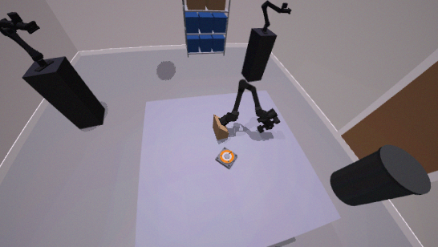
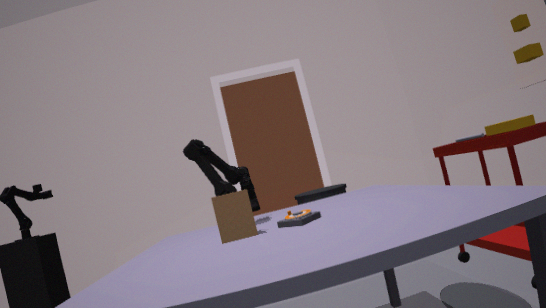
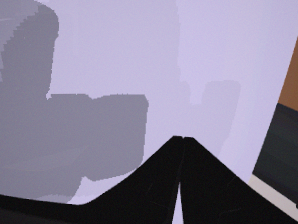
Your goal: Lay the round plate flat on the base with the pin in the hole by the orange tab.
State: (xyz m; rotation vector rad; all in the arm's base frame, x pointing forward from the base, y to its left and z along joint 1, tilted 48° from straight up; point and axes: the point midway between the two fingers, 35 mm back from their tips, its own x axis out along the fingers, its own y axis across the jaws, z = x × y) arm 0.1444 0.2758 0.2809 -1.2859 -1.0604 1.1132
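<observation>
The round plate [image 1: 221, 157] [image 2: 306, 213] has an orange rim and a pale middle and sits on the square dark grey base [image 1: 229, 166] [image 2: 300, 221]. Its small orange tab [image 2: 289, 213] stands at the left edge in the exterior view. The pin and the hole beside the tab are too small to make out, and whether the plate lies flat cannot be told. My gripper [image 1: 261, 130] [image 2: 256, 208] [image 3: 181, 146] is shut and empty, its fingertips meeting in the wrist view. It is above the table, away from the plate and not touching it.
A tan block [image 1: 220, 130] [image 2: 235, 217] stands on the lilac table [image 1: 176, 188] [image 2: 170, 270] by the arm's foot, near the base. A dark bin [image 1: 361, 180] stands off the table's right side. The wrist view shows the arm's shadows on the table.
</observation>
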